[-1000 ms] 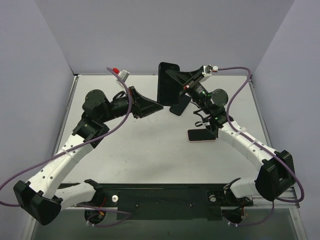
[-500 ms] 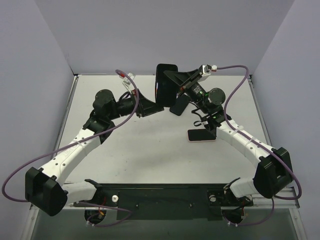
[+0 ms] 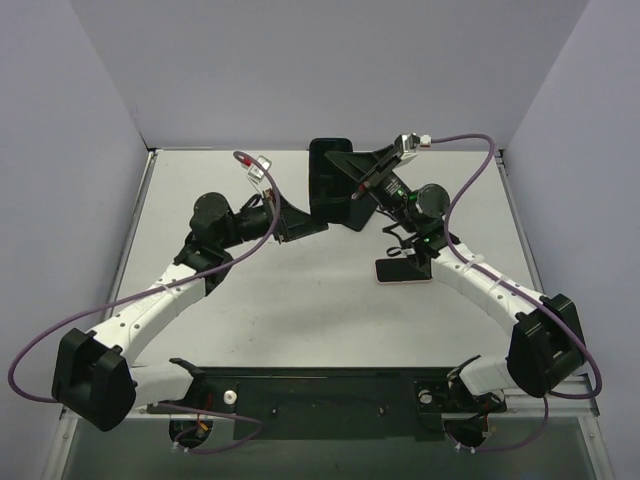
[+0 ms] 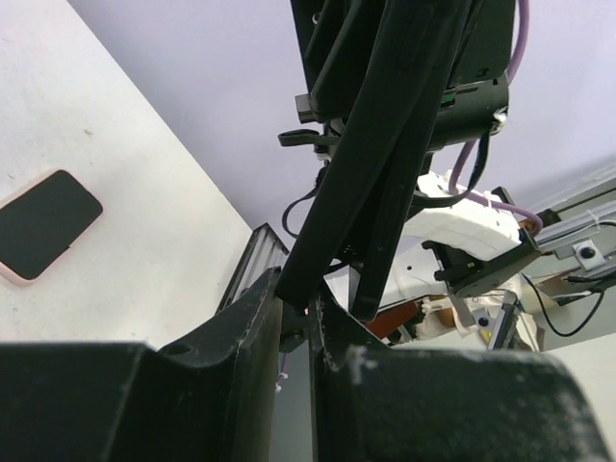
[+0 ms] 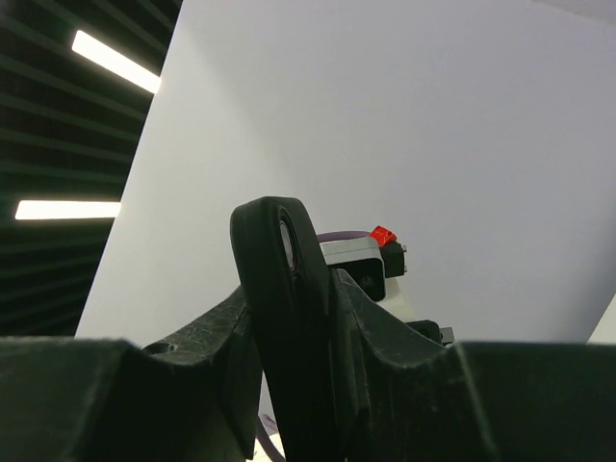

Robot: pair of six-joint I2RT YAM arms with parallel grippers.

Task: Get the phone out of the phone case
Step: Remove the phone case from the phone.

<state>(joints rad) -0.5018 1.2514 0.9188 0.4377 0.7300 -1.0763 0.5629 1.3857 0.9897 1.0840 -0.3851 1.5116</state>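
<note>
Holding the black phone case [image 3: 324, 178] upright in the air over the far middle of the tabletop [image 3: 280, 310], the right gripper [image 3: 348, 168] was clamped narrow on its upper right edge. The left gripper [image 3: 311, 224] was pinched nearly closed on its lower left edge. In the left wrist view two dark layers seemed to part above the left gripper; whether these were phone and case could not be told. The step in hand was judged to be peeling the case away. The right grip would need to hold firm while the left drew off one layer only, slowly, clear of the pink-cased phone [image 3: 403, 270] lying on the tabletop nearby.
</note>
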